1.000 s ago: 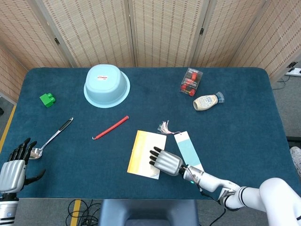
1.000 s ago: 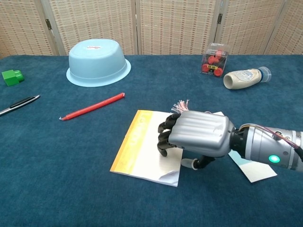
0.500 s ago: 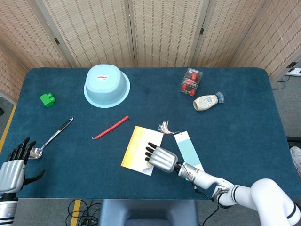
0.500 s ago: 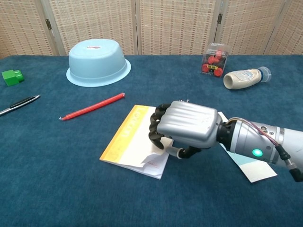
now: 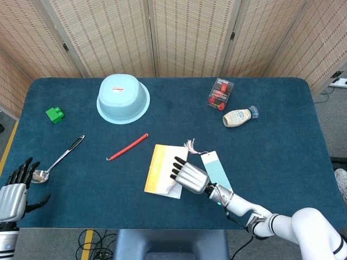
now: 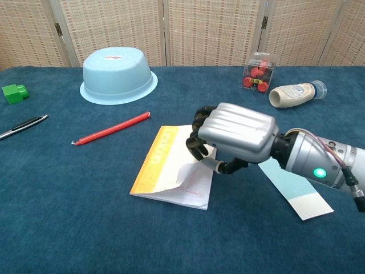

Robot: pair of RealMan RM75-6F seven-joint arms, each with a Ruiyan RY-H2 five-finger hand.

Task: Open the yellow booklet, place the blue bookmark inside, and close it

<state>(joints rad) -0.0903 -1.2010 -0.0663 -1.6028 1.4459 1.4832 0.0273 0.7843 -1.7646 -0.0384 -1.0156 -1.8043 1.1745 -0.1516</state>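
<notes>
In the head view our right hand (image 5: 187, 174) sits over the right edge of the yellow booklet (image 5: 161, 175), fingers curled down onto the white cover, with the blue bookmark (image 5: 216, 171) lying flat just beside the wrist, its tassel (image 5: 190, 145) fanned out above the booklet's top right corner. Half a second ago the booklet had slid left and turned under our push; now it has swung back nearer square and sits a little to the right again, so we judge the cover is dragging the whole booklet about rather than lifting cleanly. Our left hand (image 5: 15, 189) hovers over the near left corner of the table (image 5: 282, 135), fingers spread and holding nothing, beside the spoon (image 5: 57, 160). In the chest view our right hand (image 6: 231, 137) has risen off the paper compared with a moment ago, fingers (image 6: 198, 142) hooked at the cover's right edge, and the cover (image 6: 191, 171) now stands peeled up in a shallow fold above the pages; whether the edge is truly pinched we cannot tell. The booklet is starting to open, which is the first step; the bookmark (image 6: 288, 185) lies untouched on the cloth under our forearm, so placing it and closing remain ahead, and the cover could slip back down
</notes>
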